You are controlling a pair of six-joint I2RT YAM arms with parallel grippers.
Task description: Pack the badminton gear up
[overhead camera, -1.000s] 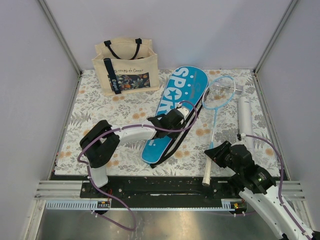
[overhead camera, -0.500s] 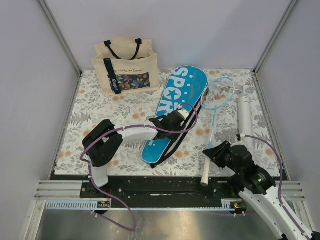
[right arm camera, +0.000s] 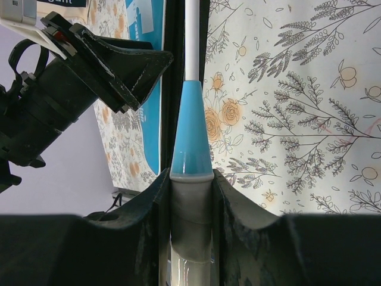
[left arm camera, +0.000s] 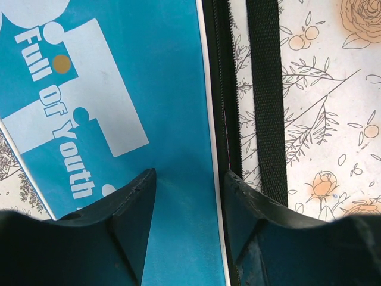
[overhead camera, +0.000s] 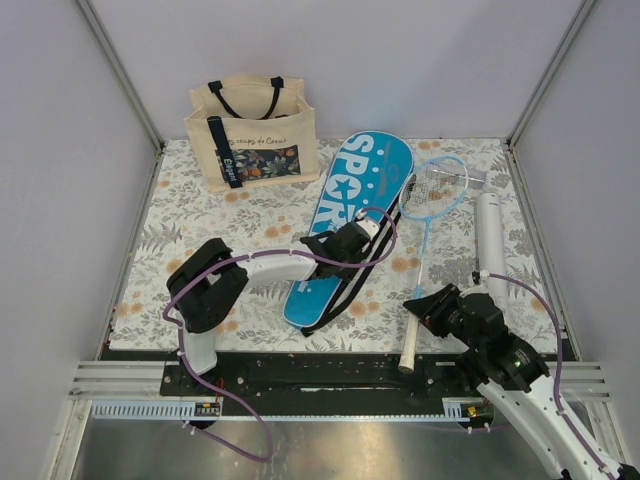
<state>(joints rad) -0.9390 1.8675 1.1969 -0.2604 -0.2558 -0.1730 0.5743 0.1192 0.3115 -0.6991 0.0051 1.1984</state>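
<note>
- Looking down from the top external view: the blue case [overhead camera: 350, 195], lettered SPORT, lies slantwise at mid-table on the floral cloth [overhead camera: 190, 230], wide end far, narrow end near.
- The left gripper [overhead camera: 362, 235] is over the right edge of the blue case, about halfway along its length.
- A racket [overhead camera: 436, 188] lies just right of the blue case, with its light-blue head far and its handle pointing at the near edge. The right gripper [overhead camera: 420, 305] sits at the top of that handle.
- A white tube [overhead camera: 489, 235] lies lengthwise near the right border, apart from the racket. A beige tote [overhead camera: 252, 135] stands upright at the far left.
- Left wrist view: the fingers [left arm camera: 131, 214] stand apart with nothing pinched between them. The blue face of the case and its white edge line show in the gap. The right finger is over the dark zip edge [left arm camera: 221, 77]. A black strap [left arm camera: 265, 89] lies on the cloth beside that edge.
- Right wrist view: both jaws are clamped on the white handle of the racket, just below its light-blue cone [right arm camera: 191, 131]. The thin shaft runs straight away from the grip.
- In the same view, the left gripper appears at upper left, with a strip of the blue case beyond it.
</note>
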